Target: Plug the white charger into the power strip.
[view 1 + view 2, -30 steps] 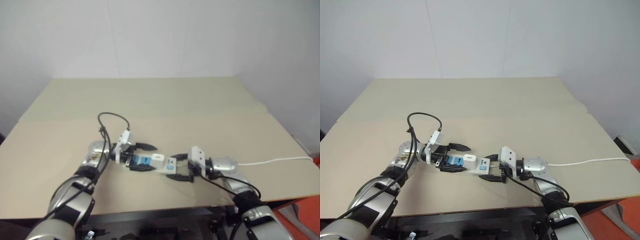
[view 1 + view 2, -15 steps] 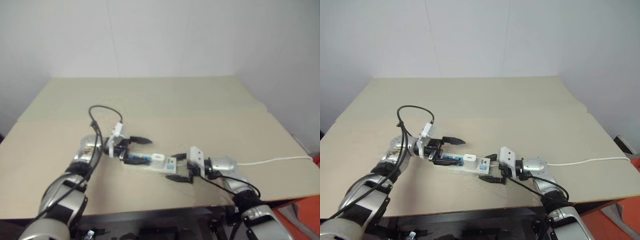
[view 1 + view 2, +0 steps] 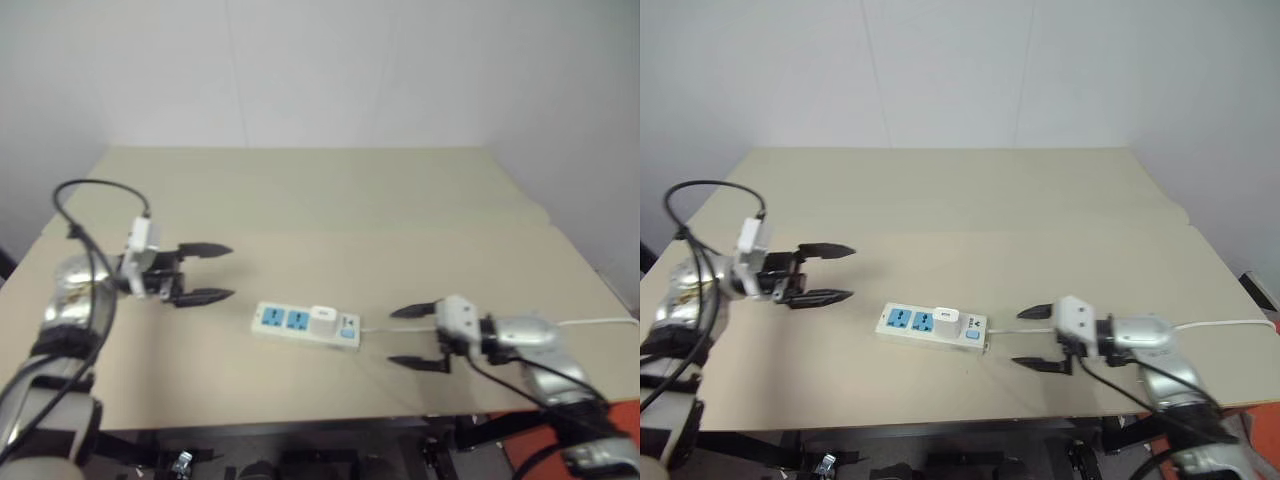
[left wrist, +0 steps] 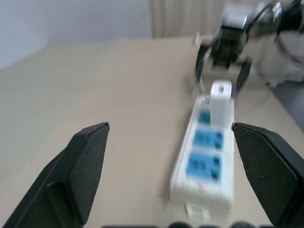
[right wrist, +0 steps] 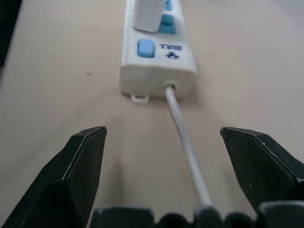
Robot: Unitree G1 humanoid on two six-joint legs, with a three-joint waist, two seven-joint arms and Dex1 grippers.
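At the left of the frame, the left arm (image 3: pixel 680 290) is polished silver with a looping black cable and a small white box above two black pointed fingers (image 3: pixel 825 250). At lower right, the right arm (image 3: pixel 1150 340) matches, its cable trailing downward.

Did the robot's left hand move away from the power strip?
Yes. The left hand was at the power strip before; now it hangs open off to the left, clear of the strip's end.
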